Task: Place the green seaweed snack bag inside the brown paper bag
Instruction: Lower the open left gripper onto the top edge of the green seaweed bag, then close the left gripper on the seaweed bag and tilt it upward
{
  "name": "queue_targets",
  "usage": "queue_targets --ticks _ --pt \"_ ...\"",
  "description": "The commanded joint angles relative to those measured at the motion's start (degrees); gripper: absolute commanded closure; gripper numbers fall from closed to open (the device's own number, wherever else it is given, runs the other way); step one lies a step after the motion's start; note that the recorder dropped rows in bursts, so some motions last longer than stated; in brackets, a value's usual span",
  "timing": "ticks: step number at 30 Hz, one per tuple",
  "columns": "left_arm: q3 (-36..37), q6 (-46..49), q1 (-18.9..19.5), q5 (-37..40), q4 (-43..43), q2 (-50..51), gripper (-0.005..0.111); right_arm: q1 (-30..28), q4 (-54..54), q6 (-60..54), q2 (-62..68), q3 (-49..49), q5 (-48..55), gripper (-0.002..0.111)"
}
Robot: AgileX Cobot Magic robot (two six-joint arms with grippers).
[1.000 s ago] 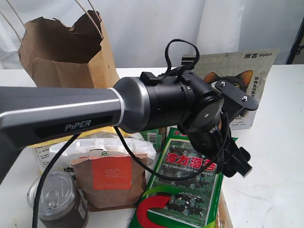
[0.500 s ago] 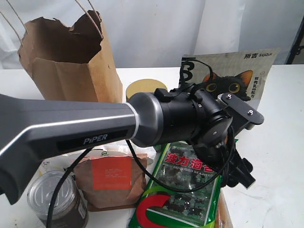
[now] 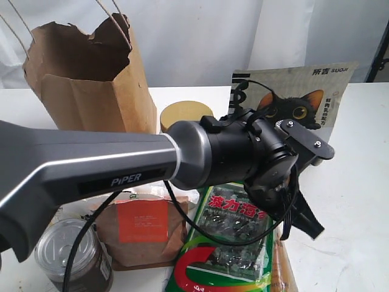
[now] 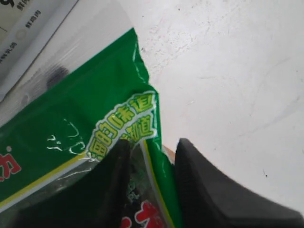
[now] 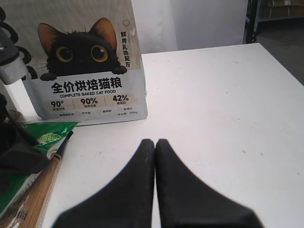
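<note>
The green seaweed snack bag [image 3: 231,243] lies flat on the white table at the front, with its red-green arc at the near end. My left gripper [image 3: 292,219] is down at the packet's right edge. In the left wrist view the left gripper [image 4: 152,149] has that edge of the seaweed bag [image 4: 71,123] pinched between its two black fingers. The brown paper bag [image 3: 91,79] stands upright at the back left with its torn rim open. My right gripper [image 5: 155,141] is shut on nothing, low over bare table. The seaweed bag [image 5: 47,133] shows in a corner of the right wrist view.
A cat food bag [image 3: 316,91] stands behind the packet. A yellow-lidded jar [image 3: 185,112] is beside the paper bag. A small brown pouch [image 3: 143,225] and a metal-lidded jar [image 3: 70,249] lie front left. A spaghetti packet [image 3: 282,274] lies along the seaweed bag's right side.
My left arm has come down and to the right onto the packet's right edge. The packet has tilted and its right edge has pulled inward.
</note>
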Motion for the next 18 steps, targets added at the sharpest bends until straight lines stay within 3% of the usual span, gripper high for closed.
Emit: queue_targets --ticks 1,6,9,18 --pt "-1.77 -0.84 -0.18 2.67 -0.10 -0.63 0.078 -0.32 0.13 -0.21 -0.28 0.14 -0.10 0.108" --pt "-2.51 -0.84 -0.18 3.24 -0.65 -3.09 0.083 -0.32 0.13 -0.21 -0.28 0.14 -0.10 0.108" --pt "-2.51 -0.10 -0.18 3.49 -0.76 -4.77 0.106 -0.32 0.13 -0.21 -0.28 0.14 -0.10 0.108" --pt "-2.51 0.73 -0.43 5.27 -1.78 -7.51 0.107 -0.32 0.13 -0.21 -0.28 0.14 -0.10 0.108"
